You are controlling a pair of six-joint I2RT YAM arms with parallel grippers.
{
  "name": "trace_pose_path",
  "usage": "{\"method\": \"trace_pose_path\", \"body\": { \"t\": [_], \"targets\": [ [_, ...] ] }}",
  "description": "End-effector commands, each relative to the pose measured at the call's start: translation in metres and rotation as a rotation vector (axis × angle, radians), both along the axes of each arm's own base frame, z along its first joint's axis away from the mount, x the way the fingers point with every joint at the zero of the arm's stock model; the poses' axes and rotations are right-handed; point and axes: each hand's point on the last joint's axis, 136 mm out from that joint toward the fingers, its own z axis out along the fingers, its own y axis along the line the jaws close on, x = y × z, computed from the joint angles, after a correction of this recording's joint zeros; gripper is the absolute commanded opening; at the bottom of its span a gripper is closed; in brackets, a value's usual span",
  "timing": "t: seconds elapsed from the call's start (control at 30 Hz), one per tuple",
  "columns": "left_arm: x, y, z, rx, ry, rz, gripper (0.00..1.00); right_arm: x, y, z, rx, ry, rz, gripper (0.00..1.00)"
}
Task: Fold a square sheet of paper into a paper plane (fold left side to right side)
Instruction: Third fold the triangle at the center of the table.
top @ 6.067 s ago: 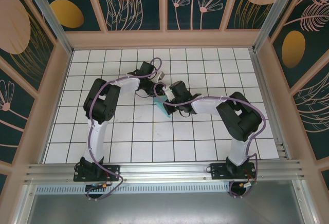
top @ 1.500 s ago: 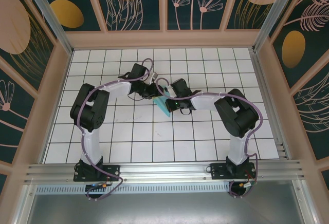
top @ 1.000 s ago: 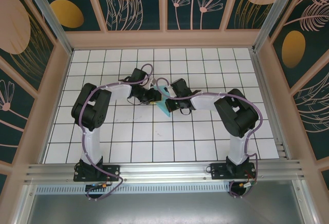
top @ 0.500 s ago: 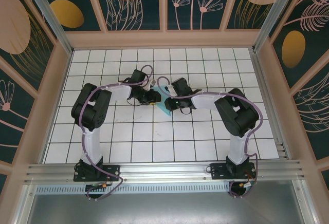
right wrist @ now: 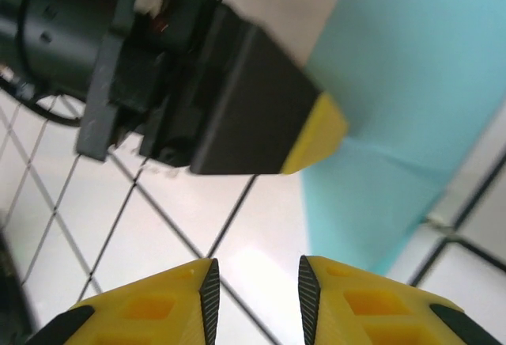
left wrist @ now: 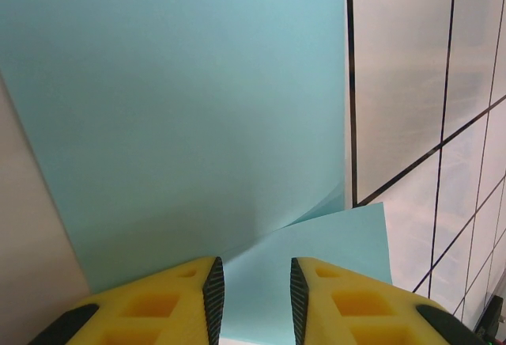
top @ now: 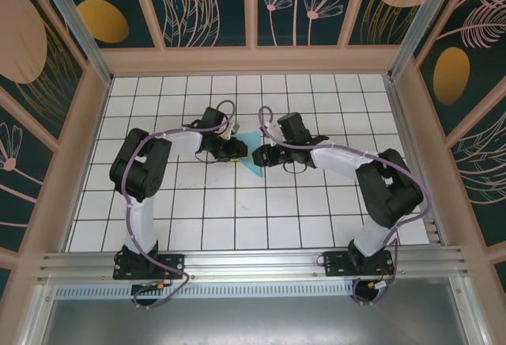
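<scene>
While the top view has the thin light turquoise folded sheet of paper on the white gridded table between the left gripper and right gripper, the left wrist shows us yellow fingers parted over it, not clamped — and the right wrist, jaws apart on nothing, the sheet just ahead.
</scene>
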Motion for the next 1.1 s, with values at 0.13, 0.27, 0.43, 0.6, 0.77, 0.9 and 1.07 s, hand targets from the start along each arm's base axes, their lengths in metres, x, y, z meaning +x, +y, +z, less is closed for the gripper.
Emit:
{"method": "trace_pose_path", "body": {
  "t": [0.13, 0.27, 0.43, 0.6, 0.77, 0.9, 1.07],
  "targets": [
    [-0.009, 0.011, -0.03, 0.083, 0.036, 0.003, 0.32, -0.012, 0.021, -0.019, 0.031, 0.111, 0.059, 0.34],
    [-0.009, 0.011, -0.03, 0.083, 0.033, 0.001, 0.33, -0.013, 0.022, -0.032, 0.007, 0.139, 0.064, 0.33],
    [-0.009, 0.011, -0.031, 0.087, 0.032, 0.0, 0.33, -0.013, 0.016, -0.045, -0.034, 0.153, 0.049, 0.34],
    [-0.009, 0.011, -0.031, 0.089, 0.034, -0.002, 0.32, -0.013, 0.01, -0.057, -0.078, 0.162, 0.034, 0.34],
    [-0.009, 0.012, -0.031, 0.092, 0.034, -0.004, 0.32, -0.014, 0.006, -0.064, -0.108, 0.172, 0.025, 0.34],
    [-0.007, 0.011, -0.031, 0.093, 0.031, -0.005, 0.32, -0.016, 0.005, -0.068, -0.12, 0.184, 0.026, 0.33],
    [-0.006, 0.012, -0.032, 0.098, 0.028, -0.003, 0.32, -0.02, 0.0, -0.075, -0.144, 0.204, 0.021, 0.3]
  ]
}}
